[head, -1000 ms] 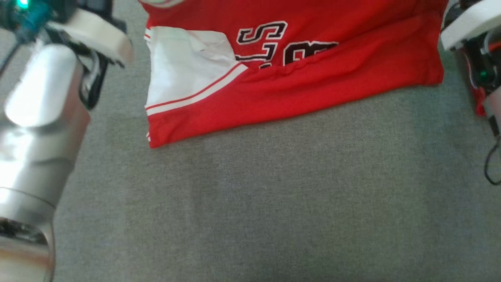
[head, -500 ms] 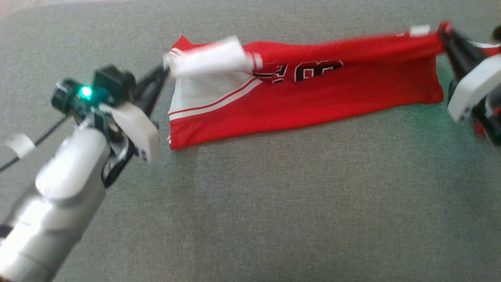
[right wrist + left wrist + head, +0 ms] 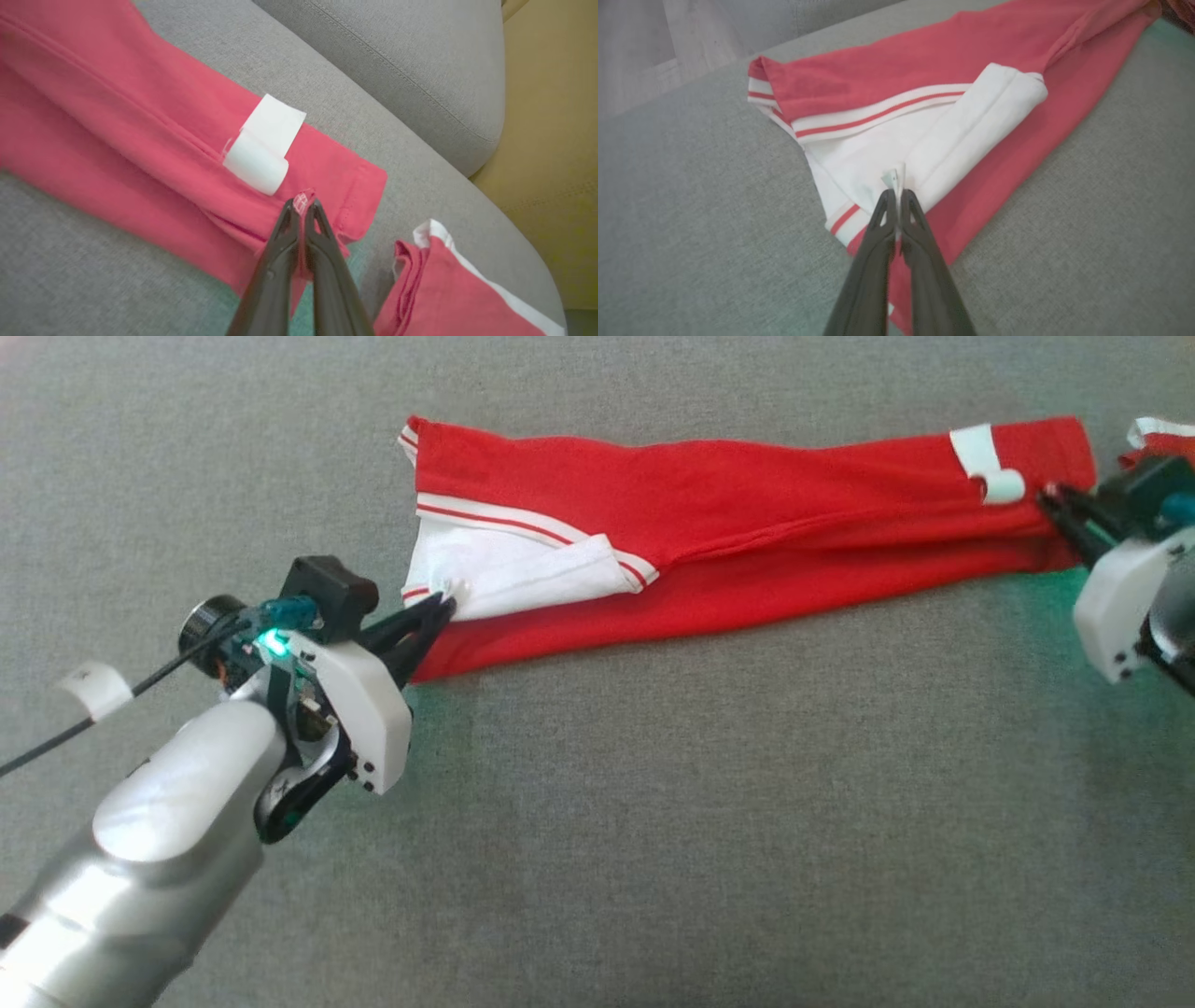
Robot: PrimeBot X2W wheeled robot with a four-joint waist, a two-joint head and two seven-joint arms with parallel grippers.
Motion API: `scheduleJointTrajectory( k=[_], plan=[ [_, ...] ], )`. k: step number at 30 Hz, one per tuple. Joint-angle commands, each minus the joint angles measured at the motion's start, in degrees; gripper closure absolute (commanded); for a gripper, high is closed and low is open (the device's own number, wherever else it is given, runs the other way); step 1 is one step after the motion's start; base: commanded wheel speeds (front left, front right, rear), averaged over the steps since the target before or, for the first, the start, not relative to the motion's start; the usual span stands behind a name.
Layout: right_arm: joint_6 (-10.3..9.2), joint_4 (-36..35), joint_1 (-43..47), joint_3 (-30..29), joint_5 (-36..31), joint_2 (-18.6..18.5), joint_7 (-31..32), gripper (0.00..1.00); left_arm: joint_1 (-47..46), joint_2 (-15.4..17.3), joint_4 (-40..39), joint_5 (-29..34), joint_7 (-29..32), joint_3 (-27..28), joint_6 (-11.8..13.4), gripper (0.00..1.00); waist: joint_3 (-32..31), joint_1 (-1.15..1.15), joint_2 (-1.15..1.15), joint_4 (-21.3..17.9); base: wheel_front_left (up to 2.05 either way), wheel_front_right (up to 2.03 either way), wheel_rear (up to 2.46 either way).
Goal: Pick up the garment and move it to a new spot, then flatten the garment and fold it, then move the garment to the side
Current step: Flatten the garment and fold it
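One garment (image 3: 747, 513) lies long; left gripper (image 3: 448, 606) clamps its white edge, right gripper (image 3: 1047, 497) its red end; open cushion (image 3: 653, 821) nearside.

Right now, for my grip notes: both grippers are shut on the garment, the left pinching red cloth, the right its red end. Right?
No: the left gripper pinches the white panel of the garment, not red cloth; the left wrist view shows it.
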Motion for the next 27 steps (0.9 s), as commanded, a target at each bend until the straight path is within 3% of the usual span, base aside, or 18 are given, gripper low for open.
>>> scheduleJointTrajectory(
  k=[1,9,10,11,12,13,18,23,24,27],
  plan=[
    [-0.04,0.3,-0.5,0.3,-0.5,-1.0,-0.6,1.0,-1.9,2.8,-1.8,-0.6,0.4,1.9,0.1,1.0,0.3,0.0,0.0,0.1,0.0,0.0,0.0],
    [-0.04,5.8,-2.1,3.8,-2.3,1.3,-1.6,1.0,-2.4,3.9,-2.6,-3.6,1.6,1.8,0.1,1.0,0.4,0.0,0.0,0.2,0.0,0.0,0.0],
    [-0.04,6.3,-2.1,3.9,-1.9,1.6,-1.9,0.53,-2.1,3.8,-2.2,-4.0,1.5,1.8,0.1,1.0,0.1,0.0,0.0,0.1,0.0,0.0,0.0],
    [-0.04,6.8,-2.1,3.7,-1.4,2.0,-2.5,0.0,-1.9,3.8,-1.8,-4.0,1.3,1.7,0.1,0.75,-0.2,0.0,0.0,-0.1,0.0,0.0,0.0],
    [-0.04,7.3,-2.0,3.6,-0.7,2.3,-2.7,0.0,-1.6,3.7,-1.5,-3.7,0.7,1.7,0.3,0.23,-0.6,0.0,0.0,-0.3,0.0,0.0,0.0],
    [-0.04,7.7,-1.9,3.4,0.0,2.6,-3.1,0.0,-1.4,3.5,-1.1,-3.7,-0.1,1.9,0.7,0.0,-1.0,0.0,0.0,-0.5,0.0,0.0,0.0],
    [-0.04,9.1,-1.7,0.0,5.7,3.4,-5.9,0.0,-0.5,2.2,0.2,-3.9,-4.4,3.4,2.9,0.0,-3.9,0.0,0.0,-1.5,0.0,0.0,0.0],
    [-0.04,9.2,-2.8,-6.1,9.9,4.1,-10.1,0.0,0.4,-0.4,1.1,-5.1,-14.6,9.2,8.7,0.0,-7.3,0.0,0.0,-2.4,0.0,0.0,0.0],
    [-0.04,9.0,-3.0,-10.3,11.3,5.3,-11.1,0.0,1.2,-1.3,2.0,-4.8,-20.2,11.5,11.4,0.0,-8.6,0.0,0.0,-2.8,0.0,0.0,0.0],
    [-0.04,5.4,-2.7,-19.3,11.5,7.4,-11.4,0.0,3.0,-3.3,2.6,-5.0,-25.8,15.1,14.3,0.0,-9.8,0.0,0.0,-3.3,0.0,0.0,0.0]
  ],
)
